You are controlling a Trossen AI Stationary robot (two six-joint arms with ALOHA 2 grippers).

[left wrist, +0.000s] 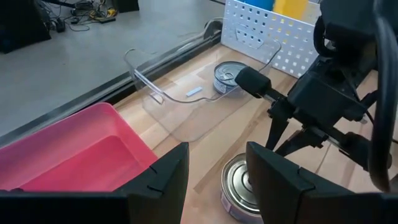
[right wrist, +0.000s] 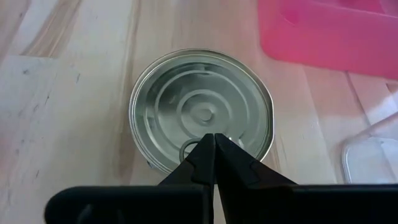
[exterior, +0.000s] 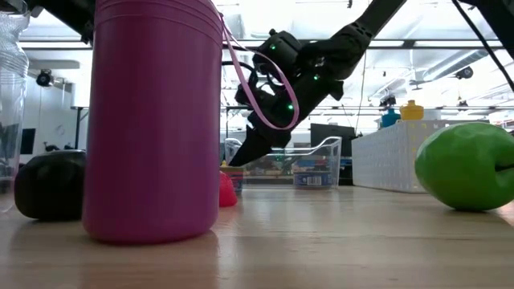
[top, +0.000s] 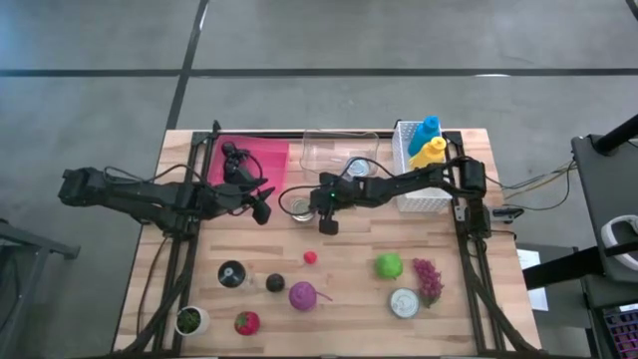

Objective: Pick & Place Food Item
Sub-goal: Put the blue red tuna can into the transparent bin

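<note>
A silver tin can (top: 297, 207) stands upright on the wooden table, just near of the clear bin. My right gripper (right wrist: 214, 138) is shut, and its tips hang over the can's ribbed lid (right wrist: 199, 102), beside the pull ring (right wrist: 188, 150). It reaches in from the table's right, slanting down. My left gripper (left wrist: 217, 180) is open a little to the left of the can (left wrist: 239, 190), above the table, with nothing between its fingers. My right gripper has its shut fingertips (right wrist: 205, 149) over the right part of the can's lid, next to the pull ring. They come slanting down from the table's right. Whether they touch the lid or the ring, I cannot tell.
A pink tray (top: 261, 155), a clear bin (top: 339, 148) holding another can (top: 357, 167), and a white basket (top: 411, 189) with bottles line the far side. Near the front lie a green apple (top: 389, 265), grapes (top: 429, 280), a purple item (top: 303, 295), a strawberry (top: 246, 322) and a third can (top: 404, 302).
</note>
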